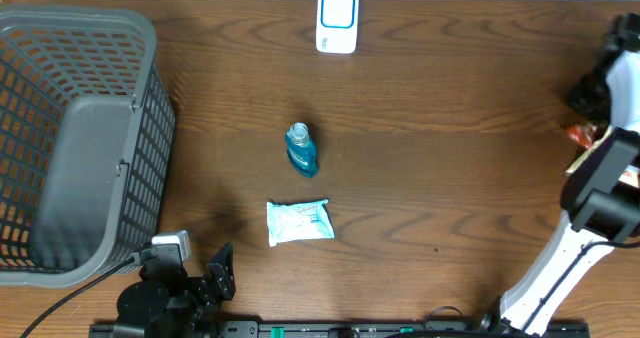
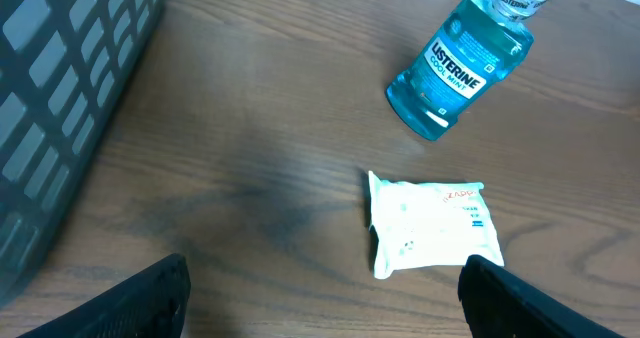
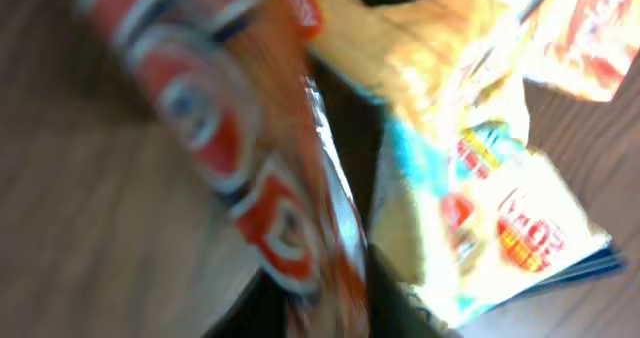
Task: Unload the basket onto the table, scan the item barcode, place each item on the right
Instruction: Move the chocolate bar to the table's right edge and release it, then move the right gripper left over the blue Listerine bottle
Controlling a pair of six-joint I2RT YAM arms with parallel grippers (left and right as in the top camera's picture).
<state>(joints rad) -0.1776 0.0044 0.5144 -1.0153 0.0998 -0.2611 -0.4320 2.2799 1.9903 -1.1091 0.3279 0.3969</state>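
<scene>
- Orange-and-red foil snack packet [image 3: 250, 148] hangs in the right claw at the bench [image 1: 450, 128] right edge, far right of the blue mouthwash bottle [image 1: 301, 150], above yellow packets [image 3: 440, 68]; the wrist view is blurred.
- Right arm [image 1: 560, 258] rises bent along that edge, right claw [image 1: 590, 103] over the packets; it is nearly shut.
- White wipes packet [image 1: 299, 221] lies just robot-side of the bottle; white-and-blue scanner [image 1: 337, 20] well beyond it.
- Left claw [image 2: 322, 303] sits raised, left and robot-side of the bottle, spread wide, touching nothing.
- Grey mesh basket [image 1: 150, 168] stands far left; bare wood lies between the bottle and the right arm.

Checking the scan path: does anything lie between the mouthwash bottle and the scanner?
Nothing visible does. Only bare table separates the mouthwash bottle from the scanner at the far edge; the wipes packet lies on the bottle's other side.
</scene>
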